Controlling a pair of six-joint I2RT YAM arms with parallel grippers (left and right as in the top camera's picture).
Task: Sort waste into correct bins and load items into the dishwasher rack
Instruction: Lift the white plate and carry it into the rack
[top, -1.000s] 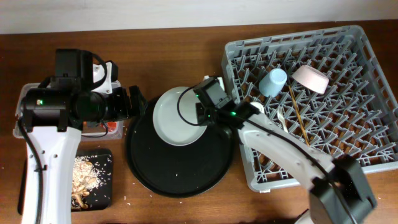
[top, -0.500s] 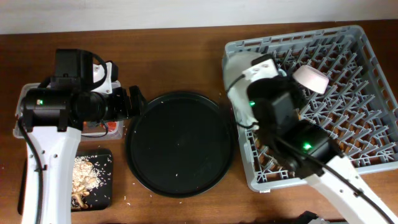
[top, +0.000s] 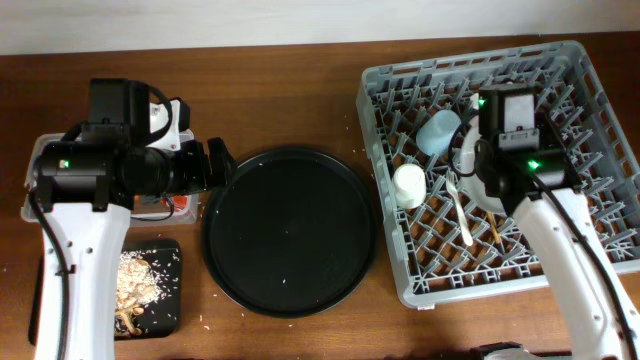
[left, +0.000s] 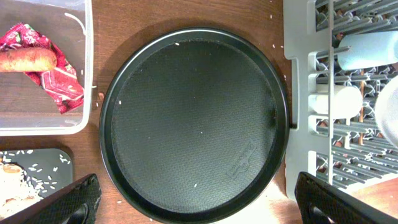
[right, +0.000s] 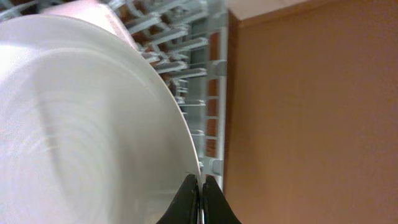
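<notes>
Over dishwasher rack, right end effector pinching plate rim, visible wrist-side only

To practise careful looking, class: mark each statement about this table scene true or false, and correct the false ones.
1. The round black tray carries the plate. False: the tray is bare; the right gripper pinches the plate's rim above the rack.
2. The carrot lies in the clear tub. True.
3. The light-blue cup is in the rack. True.
4. The left gripper is shut. False: it is open and empty.
</notes>
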